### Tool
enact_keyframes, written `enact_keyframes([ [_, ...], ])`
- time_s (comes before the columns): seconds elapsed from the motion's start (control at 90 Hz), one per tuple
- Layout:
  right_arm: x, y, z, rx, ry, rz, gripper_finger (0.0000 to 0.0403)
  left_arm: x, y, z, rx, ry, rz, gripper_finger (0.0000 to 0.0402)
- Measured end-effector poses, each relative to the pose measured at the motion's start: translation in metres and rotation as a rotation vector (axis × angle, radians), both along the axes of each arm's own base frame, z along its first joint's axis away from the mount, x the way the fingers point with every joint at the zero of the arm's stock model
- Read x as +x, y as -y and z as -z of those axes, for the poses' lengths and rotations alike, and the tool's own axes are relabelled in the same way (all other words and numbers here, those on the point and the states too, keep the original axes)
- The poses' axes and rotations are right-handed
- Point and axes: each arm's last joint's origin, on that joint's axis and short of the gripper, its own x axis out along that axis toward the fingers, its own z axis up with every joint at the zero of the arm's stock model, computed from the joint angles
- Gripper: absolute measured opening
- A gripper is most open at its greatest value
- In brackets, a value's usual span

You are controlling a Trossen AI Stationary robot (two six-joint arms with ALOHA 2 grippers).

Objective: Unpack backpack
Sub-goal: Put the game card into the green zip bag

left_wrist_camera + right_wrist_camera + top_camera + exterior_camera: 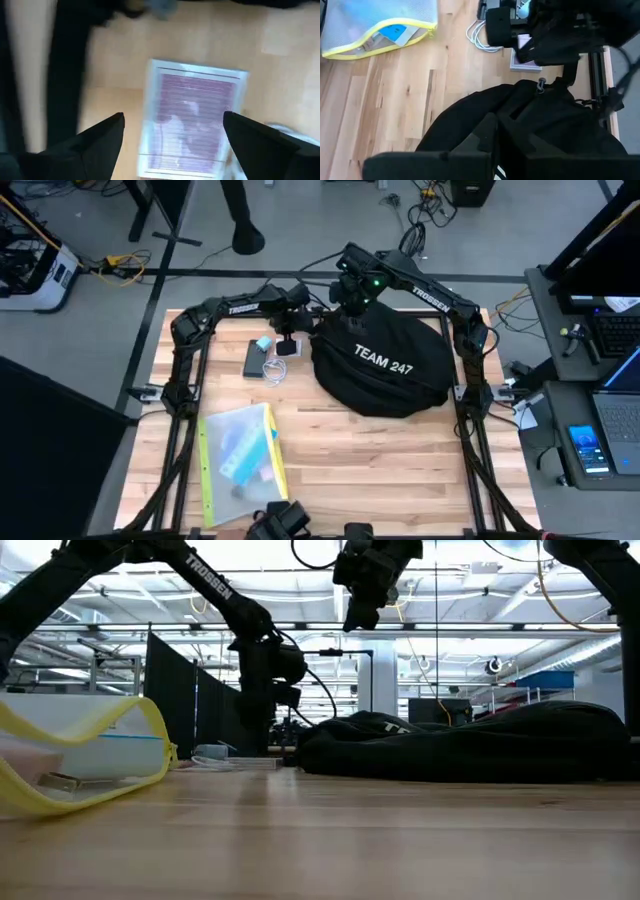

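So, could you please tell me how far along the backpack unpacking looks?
Partly done: a yellow-edged mesh pouch, a dark box and a white cable lie outside the backpack. The left claw is open above a small card. Whatever remains inside cannot be seen.

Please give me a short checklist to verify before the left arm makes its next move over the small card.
1. Left gripper open above the card: ok.
2. Card flat on the table, outside the backpack: ok.
3. White cable apart from the card: cannot tell.
4. Right gripper raised above the backpack, away from the left gripper: ok.
5. Mesh pouch far from the work: ok.
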Motion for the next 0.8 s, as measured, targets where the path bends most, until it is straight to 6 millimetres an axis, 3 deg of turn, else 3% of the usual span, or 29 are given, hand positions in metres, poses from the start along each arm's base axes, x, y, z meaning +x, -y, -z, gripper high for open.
enact_keyframes([
  [0.189, 0.001, 0.0, 0.01, 0.019, -0.028, -0.007, 0.0, 0.004, 0.012, 0.0, -0.018, -0.029, 0.07, 0.0323],
  [0.611, 0.003, -0.005, 0.081, 0.14, -0.216, -0.015, 0.0, 0.01, 0.014, 0.014, 0.018, -0.08, 0.122, 0.0323],
  [0.8, 0.007, -0.008, 0.092, 0.137, -0.21, -0.025, 0.0, 0.018, 0.023, 0.016, 0.031, -0.065, 0.146, 0.0323],
])
